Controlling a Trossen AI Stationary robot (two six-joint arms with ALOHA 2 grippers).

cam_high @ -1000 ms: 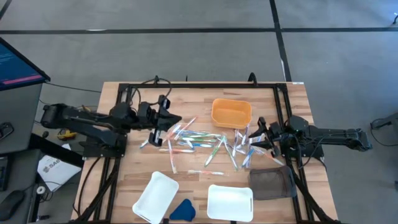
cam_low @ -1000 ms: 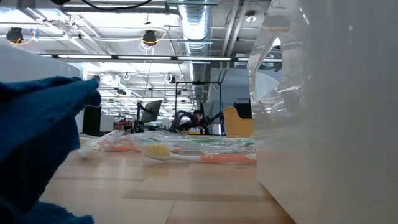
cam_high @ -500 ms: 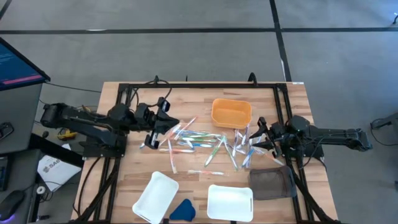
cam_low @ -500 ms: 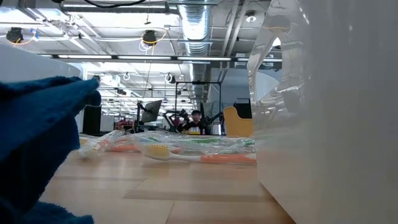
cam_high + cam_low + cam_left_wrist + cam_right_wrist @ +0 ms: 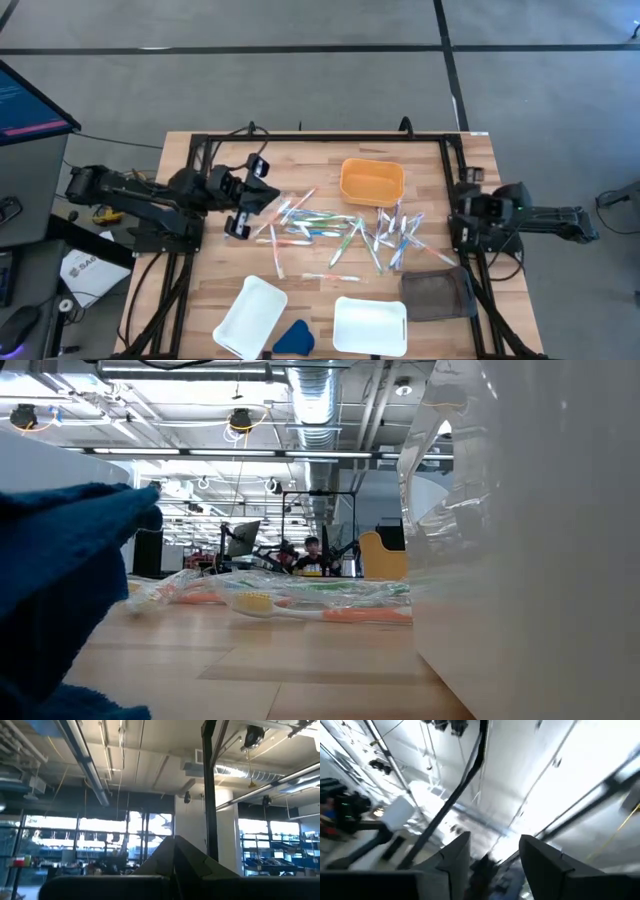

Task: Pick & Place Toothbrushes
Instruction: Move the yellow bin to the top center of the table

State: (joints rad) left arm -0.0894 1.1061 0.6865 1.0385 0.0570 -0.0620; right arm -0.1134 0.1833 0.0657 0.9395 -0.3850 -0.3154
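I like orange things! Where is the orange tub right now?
In the high view, the orange tub sits at the table's far middle, slightly toward the right arm's side, just beyond the scattered toothbrushes.

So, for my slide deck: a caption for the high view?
Toothbrushes strewn mid-table between orange bin and white trays.

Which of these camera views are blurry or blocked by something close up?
Low view: a blurred dark-blue cloth-like object and a white tray wall crowd the lens; the plastic toothbrushes behind are sharper. Right wrist view: motion-smeared. High view: sharp, evenly lit.
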